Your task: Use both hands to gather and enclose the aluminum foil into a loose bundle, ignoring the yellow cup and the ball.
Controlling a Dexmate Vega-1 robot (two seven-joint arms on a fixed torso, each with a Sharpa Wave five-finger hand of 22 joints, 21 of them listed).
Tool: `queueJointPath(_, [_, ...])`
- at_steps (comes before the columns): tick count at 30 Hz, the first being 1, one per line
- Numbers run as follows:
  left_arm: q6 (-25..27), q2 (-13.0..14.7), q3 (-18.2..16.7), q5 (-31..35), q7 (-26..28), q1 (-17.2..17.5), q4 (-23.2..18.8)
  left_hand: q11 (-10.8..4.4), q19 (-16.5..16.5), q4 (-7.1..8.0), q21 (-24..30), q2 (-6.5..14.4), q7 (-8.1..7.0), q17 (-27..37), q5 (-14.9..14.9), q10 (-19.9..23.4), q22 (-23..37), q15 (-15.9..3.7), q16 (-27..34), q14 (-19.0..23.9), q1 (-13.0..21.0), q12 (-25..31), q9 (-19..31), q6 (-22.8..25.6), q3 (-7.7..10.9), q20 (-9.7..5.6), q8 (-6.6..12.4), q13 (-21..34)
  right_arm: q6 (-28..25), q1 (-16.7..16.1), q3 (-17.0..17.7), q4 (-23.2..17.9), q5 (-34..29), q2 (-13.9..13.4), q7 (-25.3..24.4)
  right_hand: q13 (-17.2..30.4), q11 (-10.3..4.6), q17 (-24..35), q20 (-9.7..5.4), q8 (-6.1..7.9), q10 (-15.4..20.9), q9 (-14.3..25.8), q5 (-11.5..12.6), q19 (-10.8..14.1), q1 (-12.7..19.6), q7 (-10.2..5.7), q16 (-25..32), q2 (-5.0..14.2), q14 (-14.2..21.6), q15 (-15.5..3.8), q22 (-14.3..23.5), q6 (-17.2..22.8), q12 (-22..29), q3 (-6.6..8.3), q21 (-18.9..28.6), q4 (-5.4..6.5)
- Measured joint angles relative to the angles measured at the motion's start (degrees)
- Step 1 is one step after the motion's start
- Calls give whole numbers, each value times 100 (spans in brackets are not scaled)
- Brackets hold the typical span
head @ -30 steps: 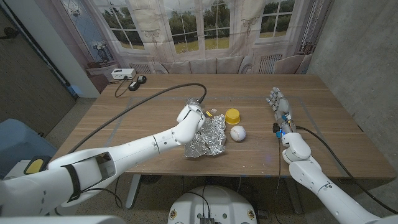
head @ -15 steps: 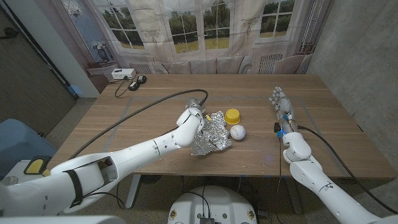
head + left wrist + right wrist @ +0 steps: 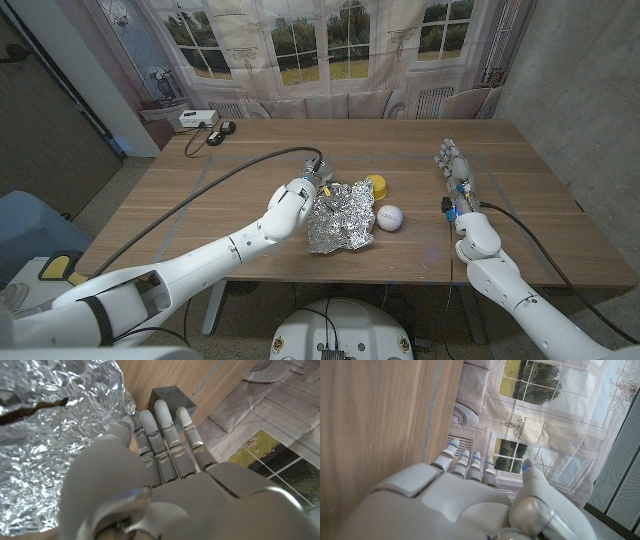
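Note:
The crumpled aluminum foil (image 3: pixel 341 219) lies mid-table as a rumpled, partly raised sheet. My left hand (image 3: pixel 300 195) stands against its left side, fingers straight and touching the edge; in the left wrist view the thumb and finger pinch the foil's edge. The yellow cup (image 3: pixel 377 185) sits just behind the foil's far right corner, partly hidden by it. The white ball (image 3: pixel 389 216) lies by the foil's right edge. My right hand (image 3: pixel 455 177) hovers above the table well to the right, fingers extended and holding nothing, also seen in the right wrist view (image 3: pixel 455 505).
A black cable (image 3: pixel 230 163) runs from my left wrist back along my left arm to the near left; in the far left corner a white box (image 3: pixel 196 118) and a black device (image 3: pixel 218 132) sit. Bare wood lies between the ball and my right hand.
My left hand stayed at the far left corner of the foil, turned a little and pushed it right; the foil now covers part of the cup and the ball rolled slightly right. The right hand stayed put.

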Motion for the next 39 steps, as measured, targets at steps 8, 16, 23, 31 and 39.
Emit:
queueJointPath(8, [-134, 126, -294, -1082, 2185, 222, -376, 0, -147, -4, 139, -23, 29, 270, 89, 0, -105, 1, -107, -44, 22, 4, 1, -251, 123, -4, 327, 352, 35, -51, 42, -84, 10, -17, 11, 0, 0, 0, 0, 0, 0, 0, 0, 0, 0, 0, 0, 0, 0, 0, 0, 0, 0, -25, 0, 25])
queueJointPath(16, [30, 200, -476, -1194, 2460, 325, -685, 0, -155, -4, 244, -25, 26, 445, 176, 0, -203, 13, -129, -31, 24, -75, 2, -253, 124, -13, 337, 405, 79, -62, 66, -98, 54, -28, 69, 0, 0, 0, 0, 0, 0, 0, 0, -1, -23, 0, 0, -23, 0, 0, 0, 0, 0, -25, 0, 25])
queueJointPath(23, [202, 273, -539, -1244, 2018, 244, -972, 237, -831, 495, 472, -541, 85, 488, -116, -329, -367, 115, -548, -475, -1548, -917, 1293, -311, 367, 370, 568, -487, 109, -73, 89, -113, 74, -40, 105, 0, 0, 1, 0, 0, 0, 0, 0, -1, -22, 0, 0, -22, 54, -9, 0, 0, 0, -25, 0, 24])
queueJointPath(31, [238, 272, -497, -1240, 869, 1, -1060, 252, -1633, 533, 316, -991, -194, -476, -699, -1719, -638, 303, -1580, -1611, -2562, -2003, 325, -1897, 23, 357, -1277, -1400, 148, -74, 108, -112, 96, -44, 145, 0, 0, 1, -13, 0, 0, 0, 0, 12, -38, 0, 0, -6, 52, -10, 0, -1, 0, -1, 0, 48])
queueJointPath(39, [100, 167, -534, -1809, -161, -387, -857, 451, -2407, 414, 71, -1027, -208, 6, -536, -2685, -612, 495, -1586, -2687, -2688, -2014, -3, -2129, -350, 520, -1447, -968, 178, -70, 125, -79, 100, -44, 153, 0, -2, 1, -32, 0, 2, -1, 0, 32, -72, 0, 0, 28, 51, -10, 0, -1, 0, -1, 0, 48])
